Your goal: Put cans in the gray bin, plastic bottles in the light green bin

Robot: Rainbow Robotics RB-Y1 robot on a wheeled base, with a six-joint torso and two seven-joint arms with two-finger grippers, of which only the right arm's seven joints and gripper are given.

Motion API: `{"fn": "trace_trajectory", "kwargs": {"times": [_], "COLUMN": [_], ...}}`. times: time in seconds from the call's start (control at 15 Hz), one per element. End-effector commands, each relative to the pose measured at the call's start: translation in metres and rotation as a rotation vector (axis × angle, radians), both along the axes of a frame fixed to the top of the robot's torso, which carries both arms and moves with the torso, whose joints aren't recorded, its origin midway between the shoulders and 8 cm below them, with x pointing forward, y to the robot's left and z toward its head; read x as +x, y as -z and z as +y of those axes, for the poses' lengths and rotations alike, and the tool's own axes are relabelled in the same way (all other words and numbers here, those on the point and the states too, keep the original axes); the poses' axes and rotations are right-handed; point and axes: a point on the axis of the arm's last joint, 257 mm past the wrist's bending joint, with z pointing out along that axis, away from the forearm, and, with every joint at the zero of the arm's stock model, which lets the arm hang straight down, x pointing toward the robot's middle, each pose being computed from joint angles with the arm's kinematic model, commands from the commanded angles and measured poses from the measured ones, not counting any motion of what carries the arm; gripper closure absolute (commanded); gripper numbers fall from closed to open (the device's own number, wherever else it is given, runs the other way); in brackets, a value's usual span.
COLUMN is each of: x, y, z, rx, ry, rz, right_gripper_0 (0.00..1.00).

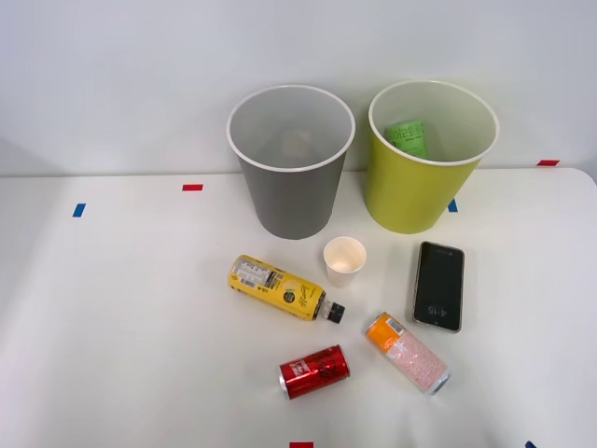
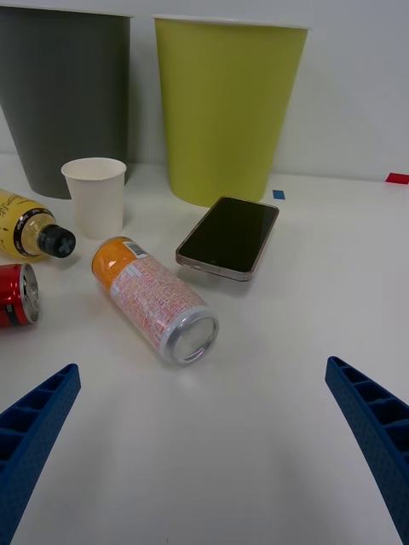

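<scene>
Cans and one plastic bottle lie on the white tabletop in front of two upright bins. At about eleven o'clock from the table's middle stands the gray bin, and touching or just beside it, at one o'clock, the light green bin, which has a green packet inside. A dark smartphone lies flat at three o'clock of the group, screen up. The yellow bottle lies on its side below the gray bin, its black cap pointing toward four o'clock. The slim orange-pink can lies on its side at five o'clock, just below the phone; from the wrist camera its silver end faces the lens. The red can lies on its side at six o'clock, near the bottle's cap. A white paper cup stands upright between the bottle and the phone. The right gripper hovers low over bare tabletop, aimed toward the slim can, its blue ribbed fingers spread wide apart and holding nothing.
</scene>
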Motion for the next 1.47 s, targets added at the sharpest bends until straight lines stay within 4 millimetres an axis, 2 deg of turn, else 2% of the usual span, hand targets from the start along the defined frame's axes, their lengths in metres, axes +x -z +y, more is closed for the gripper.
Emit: {"fn": "trace_trajectory", "kwargs": {"times": [0.07,1.47], "x": [0.0,0.0], "y": [0.0,0.0], "z": [0.0,0.0], "rx": [0.0,0.0], "ry": [0.0,0.0], "rz": [0.0,0.0], "right_gripper_0": [0.0,0.0]}}
